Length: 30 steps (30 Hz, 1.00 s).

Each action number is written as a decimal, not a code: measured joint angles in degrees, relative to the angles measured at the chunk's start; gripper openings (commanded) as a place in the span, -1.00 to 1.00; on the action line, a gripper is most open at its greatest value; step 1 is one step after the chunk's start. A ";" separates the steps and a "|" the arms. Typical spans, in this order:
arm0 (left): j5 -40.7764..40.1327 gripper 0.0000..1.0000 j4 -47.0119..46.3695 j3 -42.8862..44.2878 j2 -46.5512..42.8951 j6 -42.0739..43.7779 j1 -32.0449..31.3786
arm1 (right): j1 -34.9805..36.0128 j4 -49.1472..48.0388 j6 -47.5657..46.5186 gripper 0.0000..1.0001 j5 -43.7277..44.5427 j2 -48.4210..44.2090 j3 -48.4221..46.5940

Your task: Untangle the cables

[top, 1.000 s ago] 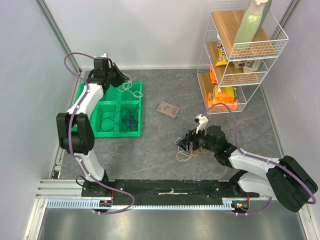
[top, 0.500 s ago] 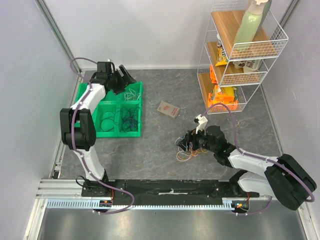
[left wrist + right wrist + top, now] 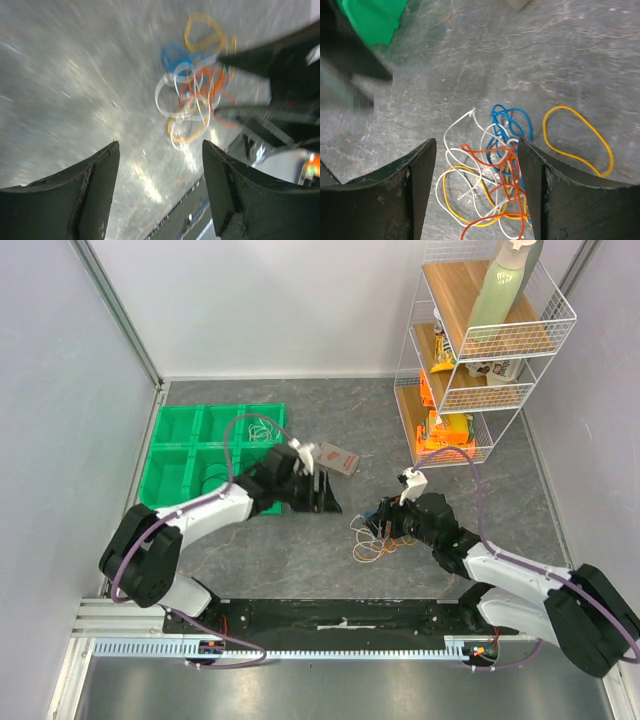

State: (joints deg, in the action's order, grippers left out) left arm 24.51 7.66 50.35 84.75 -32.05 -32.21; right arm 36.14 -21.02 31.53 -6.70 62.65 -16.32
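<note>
While both arms reach in over the grey worktop (image 3: 300, 560), the cables (image 3: 372, 540) lie in a loose heap a little right of centre and below the middle of the overhead view. The heap is a tangle of thin loops in white, yellow, blue and orange-red, overlapping one another.

The left claw (image 3: 322, 495) hangs near the centre of that view, just left of the heap and apart from it. Its own camera is smeared, but the two dark fingers (image 3: 85, 195) stand well apart at the bottom of the frame with nothing between them. Beyond them the bundle (image 3: 192, 100) shows in the upper right.

The right claw (image 3: 380, 522) sits right at the upper edge of the heap. From its wrist camera the fingers (image 3: 555, 195) are spread wide and grip nothing. The tangle (image 3: 495, 170) lies on the worktop in the gap between them, lower centre of the frame. One yellow loop (image 3: 577, 140) lies by itself to the right, just beside the blue strands.

A green bin (image 3: 180, 455) with compartments fills the left of the overhead view, with a white coil (image 3: 264, 428) in its upper right compartment. A small pinkish box (image 3: 337, 458) lies just above the left claw, and a white wire rack (image 3: 480, 360) of packets and a bottle stands in the upper right.
</note>
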 measured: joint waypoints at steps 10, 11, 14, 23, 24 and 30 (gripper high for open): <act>2.89 0.13 -6.71 -2.19 10.25 0.13 -7.98 | -0.15 15.61 4.31 0.10 10.21 -14.03 0.94; 3.65 0.13 -7.67 -1.27 12.39 -0.04 -8.00 | -0.26 16.74 4.79 0.09 10.51 -14.64 1.18; 5.97 0.13 -10.29 0.31 16.94 -1.53 -8.00 | -0.37 18.45 5.81 0.09 10.71 -14.84 1.86; 9.22 -0.45 -15.10 2.34 22.16 -6.08 -8.00 | -0.37 18.14 6.95 0.15 8.90 -6.86 1.95; 9.33 -0.66 -15.43 2.34 22.36 -6.32 -8.00 | -0.37 18.08 6.97 0.15 8.76 -6.40 1.95; 9.84 -0.96 -15.06 3.04 22.21 -6.78 -8.00 | -0.37 17.31 7.08 0.19 8.44 -5.38 1.95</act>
State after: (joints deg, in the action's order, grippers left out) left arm 34.35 -7.40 53.39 106.96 -38.83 -40.21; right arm 35.77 -3.70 38.61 1.74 57.28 -14.37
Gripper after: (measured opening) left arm 0.031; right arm 0.585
